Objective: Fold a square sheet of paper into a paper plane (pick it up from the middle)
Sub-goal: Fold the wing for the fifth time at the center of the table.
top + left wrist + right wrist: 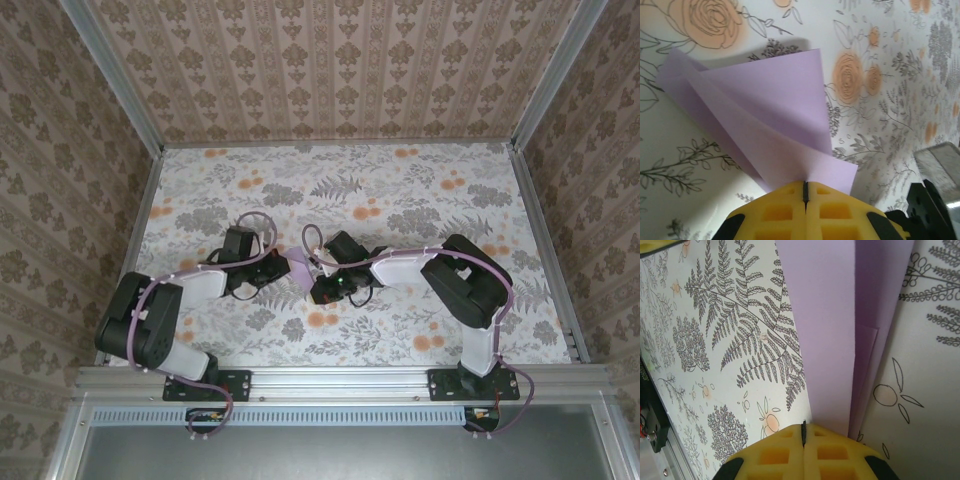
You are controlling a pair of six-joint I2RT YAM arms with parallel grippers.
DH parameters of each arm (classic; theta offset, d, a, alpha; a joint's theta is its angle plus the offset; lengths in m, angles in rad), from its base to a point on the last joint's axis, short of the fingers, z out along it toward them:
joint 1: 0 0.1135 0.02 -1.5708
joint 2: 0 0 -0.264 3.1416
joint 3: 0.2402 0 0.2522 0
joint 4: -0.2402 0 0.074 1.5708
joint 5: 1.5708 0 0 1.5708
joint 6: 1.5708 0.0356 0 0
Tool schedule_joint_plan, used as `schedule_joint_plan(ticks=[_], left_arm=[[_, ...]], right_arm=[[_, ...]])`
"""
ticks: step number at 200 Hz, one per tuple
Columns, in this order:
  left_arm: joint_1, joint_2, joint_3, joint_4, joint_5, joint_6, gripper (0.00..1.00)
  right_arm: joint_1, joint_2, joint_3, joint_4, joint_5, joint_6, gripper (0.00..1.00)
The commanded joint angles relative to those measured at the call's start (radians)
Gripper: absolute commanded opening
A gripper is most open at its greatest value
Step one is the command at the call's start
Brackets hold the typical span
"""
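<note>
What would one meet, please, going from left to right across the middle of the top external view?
Left arm's elbow → left end effector → folded lilac paper → right end effector → right arm's elbow.

One creased lilac paper [775, 115], two tools [805, 187] [803, 427], one floral tablecloth [400, 190]

Walls [330, 70]: papered in brown damask on three sides.
Table [400, 190]: covered by a grey-and-orange floral cloth.
Frame [340, 378]: aluminium rails fitted along the edges.
</note>
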Motion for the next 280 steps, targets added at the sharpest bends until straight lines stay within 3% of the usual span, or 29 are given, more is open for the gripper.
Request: schedule_joint_plan(ticks=[1, 151, 195, 280], left_arm=[[0.009, 0.026, 0.037, 0.037, 0.016, 0.035, 0.01], [0.018, 0.147, 0.043, 0.048, -0.024, 0.049, 0.0], [0.018, 0.155, 0.026, 0.05, -0.016, 0.054, 0.0], [0.016, 0.138, 0.039, 0.075, 0.036, 0.065, 0.0]], right_arm=[[-0.007, 0.029, -0.031, -0.054, 0.032, 0.01, 0.0], [-0.013, -0.005, -0.054, -0.059, 0.012, -0.005, 0.0], [-0.016, -0.063, 0.031, -0.042, -0.046, 0.024, 0.0], [-0.033, 0.096, 0.197, -0.092, 0.053, 0.029, 0.0]])
